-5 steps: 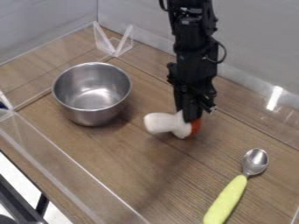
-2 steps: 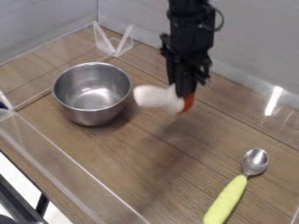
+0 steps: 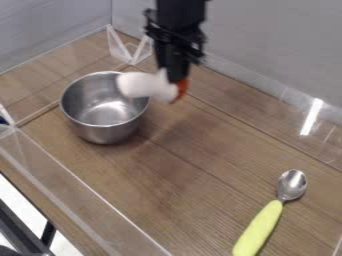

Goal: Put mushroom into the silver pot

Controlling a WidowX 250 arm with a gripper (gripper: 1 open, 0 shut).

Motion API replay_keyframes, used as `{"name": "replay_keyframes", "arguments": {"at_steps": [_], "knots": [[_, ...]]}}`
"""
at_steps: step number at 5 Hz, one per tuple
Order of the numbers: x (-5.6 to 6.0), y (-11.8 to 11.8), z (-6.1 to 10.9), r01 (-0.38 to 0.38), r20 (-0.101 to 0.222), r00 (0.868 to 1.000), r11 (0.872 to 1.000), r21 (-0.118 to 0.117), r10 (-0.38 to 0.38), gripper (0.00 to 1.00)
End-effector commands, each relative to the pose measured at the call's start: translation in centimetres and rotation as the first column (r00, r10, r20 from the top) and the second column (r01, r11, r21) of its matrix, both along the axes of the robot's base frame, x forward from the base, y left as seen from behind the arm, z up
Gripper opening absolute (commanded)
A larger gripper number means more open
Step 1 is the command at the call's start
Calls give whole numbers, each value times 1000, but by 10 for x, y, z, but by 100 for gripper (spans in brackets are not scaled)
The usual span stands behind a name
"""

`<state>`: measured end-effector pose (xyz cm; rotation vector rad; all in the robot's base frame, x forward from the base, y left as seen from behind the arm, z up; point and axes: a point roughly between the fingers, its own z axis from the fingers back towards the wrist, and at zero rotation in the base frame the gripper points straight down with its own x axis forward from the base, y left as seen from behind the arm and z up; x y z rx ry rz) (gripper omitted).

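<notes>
One gripper is clamped nearly shut on the mushroom, holding it by the reddish cap so the cream stem sticks out sideways above the near-right rim of the silver pot. Lifted clear of the table, it looks ready for release inside. The spoon lies well apart near the front right corner.

The gripper has carried the mushroom up and left, seemingly over the silver pot rim.
</notes>
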<state>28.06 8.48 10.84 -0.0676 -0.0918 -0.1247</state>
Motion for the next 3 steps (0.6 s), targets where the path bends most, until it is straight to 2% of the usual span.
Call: {"name": "replay_keyframes", "arguments": {"at_steps": [1,2,3], "knots": [[-13,38,18,-64,51,997,998,26,62,0],[-27,73,13,-105,39,994,994,29,103,0],[-28,97,2,-91,17,996,995,34,91,0]]}}
